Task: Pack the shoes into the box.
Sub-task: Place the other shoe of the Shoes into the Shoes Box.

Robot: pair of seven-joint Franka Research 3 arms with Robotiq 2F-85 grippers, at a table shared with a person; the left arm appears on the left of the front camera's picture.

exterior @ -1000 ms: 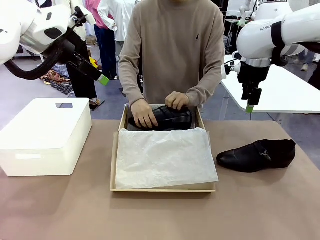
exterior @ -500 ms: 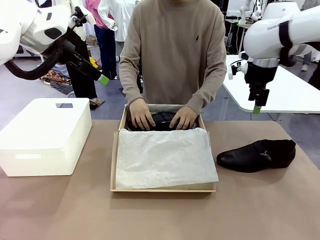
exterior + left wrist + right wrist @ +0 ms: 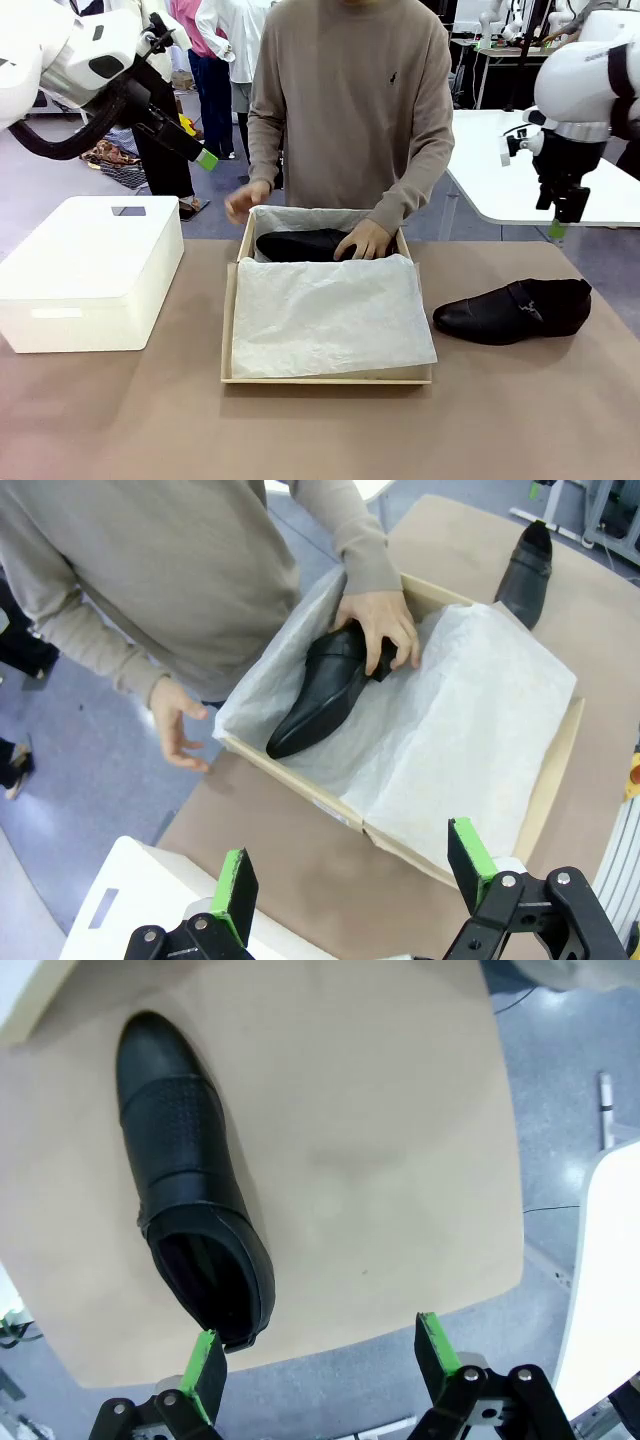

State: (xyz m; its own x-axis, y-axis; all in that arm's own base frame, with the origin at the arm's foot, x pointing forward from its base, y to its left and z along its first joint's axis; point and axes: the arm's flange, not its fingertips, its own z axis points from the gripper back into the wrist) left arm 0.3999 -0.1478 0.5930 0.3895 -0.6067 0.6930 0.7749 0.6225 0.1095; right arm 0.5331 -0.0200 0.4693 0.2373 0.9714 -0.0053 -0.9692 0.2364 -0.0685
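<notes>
OK, left gripper [image 3: 352, 872]: jaws wide open, empty, hanging high at the 10 o'clock of the box [image 3: 228, 330]. The white bin [image 3: 90, 270] sits at the box's 9. The box is mid-table and tissue paper [image 3: 330, 315] covers most of it. The first shoe [image 3: 300, 244] lies at the box's 12 o'clock end, toe pointing to 9. The person's hand [image 3: 365, 242] is on its heel; the other hand [image 3: 245, 200] is off it, in the air at 11. The second shoe [image 3: 515, 308] is on the table [image 3: 120, 420] at the box's 3, near but not touching, toe toward the box. The right gripper [image 3: 320, 1352] is fully open and empty, up in the air at 1 o'clock of that shoe.

Step, as I read it: the person is seating shoe one, so roughly half done. Next, the right arm comes down over the second shoe, grips across its narrow middle, and carries it to the box's 6 o'clock part. Tissue lies over that space and probably needs pressing down first.
</notes>
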